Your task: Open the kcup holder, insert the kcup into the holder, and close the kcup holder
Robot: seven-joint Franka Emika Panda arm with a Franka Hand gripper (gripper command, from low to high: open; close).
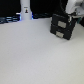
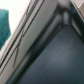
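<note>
The kcup holder [image 1: 62, 27] is a black boxy unit with two stacked drawer fronts, standing on the white table at the far right of the exterior view. Both drawers look closed. My gripper [image 1: 73, 18] hangs from the white arm at the holder's upper right corner, very close to it or touching it; its jaws are too blurred to read. The wrist view is filled by the holder's black surface and edges [image 2: 55, 55] at very close range, and no fingers show there. The kcup is not in view.
A white upright object [image 1: 26, 10] with a blue glow stands at the back. Dark items [image 1: 7, 20] line the back at the exterior view's left. A teal object [image 2: 4, 25] shows at the wrist view's edge. The white table [image 1: 35, 55] spreads in front.
</note>
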